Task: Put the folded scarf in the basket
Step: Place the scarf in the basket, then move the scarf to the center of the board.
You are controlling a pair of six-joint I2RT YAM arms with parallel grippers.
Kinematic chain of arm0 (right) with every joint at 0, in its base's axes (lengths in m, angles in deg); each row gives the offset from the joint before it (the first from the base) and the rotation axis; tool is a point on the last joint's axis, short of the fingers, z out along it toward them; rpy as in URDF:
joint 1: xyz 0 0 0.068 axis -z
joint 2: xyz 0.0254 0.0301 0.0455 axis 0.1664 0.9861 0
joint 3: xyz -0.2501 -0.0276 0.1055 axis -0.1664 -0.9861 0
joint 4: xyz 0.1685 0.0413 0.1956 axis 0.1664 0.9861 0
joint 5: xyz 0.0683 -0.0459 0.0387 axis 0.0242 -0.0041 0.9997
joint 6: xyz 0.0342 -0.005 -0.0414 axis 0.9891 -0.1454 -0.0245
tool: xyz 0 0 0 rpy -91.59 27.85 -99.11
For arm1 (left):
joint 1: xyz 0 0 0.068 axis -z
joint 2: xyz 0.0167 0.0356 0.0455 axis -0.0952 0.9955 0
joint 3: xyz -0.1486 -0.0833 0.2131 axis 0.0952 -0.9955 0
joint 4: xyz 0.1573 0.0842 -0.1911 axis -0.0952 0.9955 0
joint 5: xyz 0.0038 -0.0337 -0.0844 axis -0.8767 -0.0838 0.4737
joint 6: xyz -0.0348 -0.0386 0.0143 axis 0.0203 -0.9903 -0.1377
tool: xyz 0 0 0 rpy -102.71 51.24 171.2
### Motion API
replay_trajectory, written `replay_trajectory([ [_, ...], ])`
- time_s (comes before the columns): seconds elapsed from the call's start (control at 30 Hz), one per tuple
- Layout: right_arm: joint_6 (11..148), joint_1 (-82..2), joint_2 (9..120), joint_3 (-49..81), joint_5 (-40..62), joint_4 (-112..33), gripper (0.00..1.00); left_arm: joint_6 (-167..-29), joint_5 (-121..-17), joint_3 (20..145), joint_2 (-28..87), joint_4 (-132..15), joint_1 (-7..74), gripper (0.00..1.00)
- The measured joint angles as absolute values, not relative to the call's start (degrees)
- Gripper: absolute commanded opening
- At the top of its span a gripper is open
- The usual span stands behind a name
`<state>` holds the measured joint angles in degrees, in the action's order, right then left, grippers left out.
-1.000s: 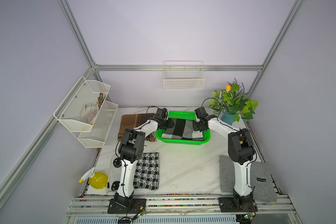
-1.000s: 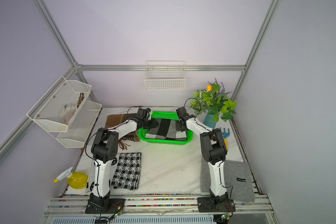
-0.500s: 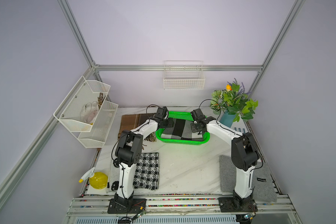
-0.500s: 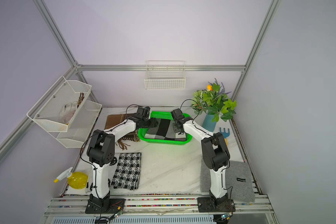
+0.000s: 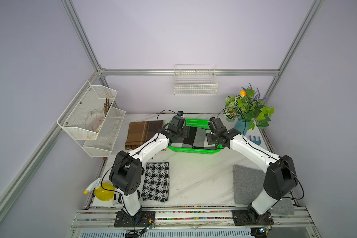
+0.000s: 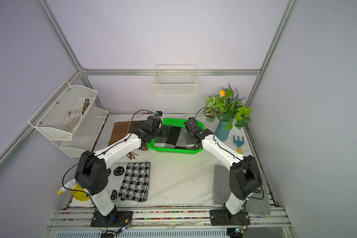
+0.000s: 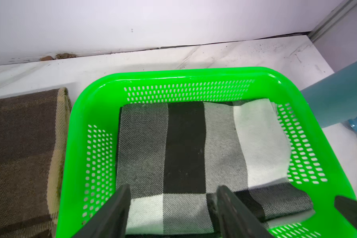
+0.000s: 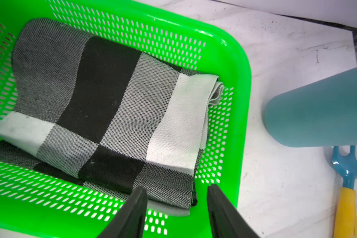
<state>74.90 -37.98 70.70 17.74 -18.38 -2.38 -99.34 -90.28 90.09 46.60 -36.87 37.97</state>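
Note:
The folded scarf (image 5: 194,138) (image 6: 173,137), in black, grey and white checks, lies flat inside the bright green basket (image 5: 192,151) (image 6: 173,152) at the back of the table. My left gripper (image 5: 183,134) (image 7: 172,190) hovers over the scarf's left end, open, its fingers apart above the cloth (image 7: 183,148). Over the basket's right end, above the scarf's folded corner (image 8: 111,107), my right gripper (image 5: 211,140) (image 8: 176,189) is open too. Nothing is gripped. The basket's rim (image 7: 173,75) (image 8: 242,103) surrounds the scarf.
A brown plaid scarf (image 5: 144,131) lies left of the basket, and a houndstooth scarf (image 5: 156,181) lies nearer the front. A blue vase (image 5: 240,125) with a plant and a blue rake (image 5: 256,141) stand close on the right. A grey felt mat (image 5: 249,185) is front right.
Both pairs of jaws have widened, the left more than the right. Both elbows have dropped toward the front while the grippers stay over the basket. The scarf rests in place.

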Motion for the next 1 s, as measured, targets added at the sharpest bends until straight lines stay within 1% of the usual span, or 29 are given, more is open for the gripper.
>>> replay_trajectory([
  [0.13,76.89,-37.98,64.08,13.83,-18.58,-0.85,0.52,-102.0,-85.67,81.39,41.66,-42.01,42.96,0.7],
  [0.23,78.72,-37.98,56.64,9.48,-17.79,-0.17,0.52,-105.63,-81.63,73.48,38.21,-48.78,48.42,0.69],
  [0.3,79.71,-37.98,50.79,5.87,-17.4,-0.58,0.52,-107.82,-80.71,68.87,36.46,-52.76,53.49,0.7],
  [0.4,80.78,-37.85,43.75,2.03,-17.42,-0.82,0.52,-111.14,-79.33,65.81,36.79,-58.55,61.08,0.71],
  [0.5,81.54,-37.79,40.99,1.63,-17.4,-0.76,0.53,-114.88,-77.39,64.19,40.39,-66.53,67.44,0.73],
  [0.67,82.11,-37.3,38.76,1.13,-17.36,-0.69,0.53,-119.05,-76.88,65.5,52.48,-75.08,72.64,0.79],
  [0.73,82.09,-36.93,37.5,0.87,-17.16,-0.67,0.53,-120.93,-76.51,67.47,58.05,-77.53,73.69,0.97],
  [0.77,82.07,-36.82,36.75,0.78,-17.09,-0.67,0.53,-121.76,-76.32,68.56,60.48,-78.12,74.06,0.99],
  [0.87,81.83,-36.56,34.9,0.56,-17.03,-0.82,0.53,-123.2,-76.25,72.0,64.09,-81.5,74.63,0.98],
  [1.0,81.02,-36.3,33.28,-0.79,-16.81,-1.24,0.54,-124.73,-76.38,75.12,65.29,-80.78,74.89,0.96],
])
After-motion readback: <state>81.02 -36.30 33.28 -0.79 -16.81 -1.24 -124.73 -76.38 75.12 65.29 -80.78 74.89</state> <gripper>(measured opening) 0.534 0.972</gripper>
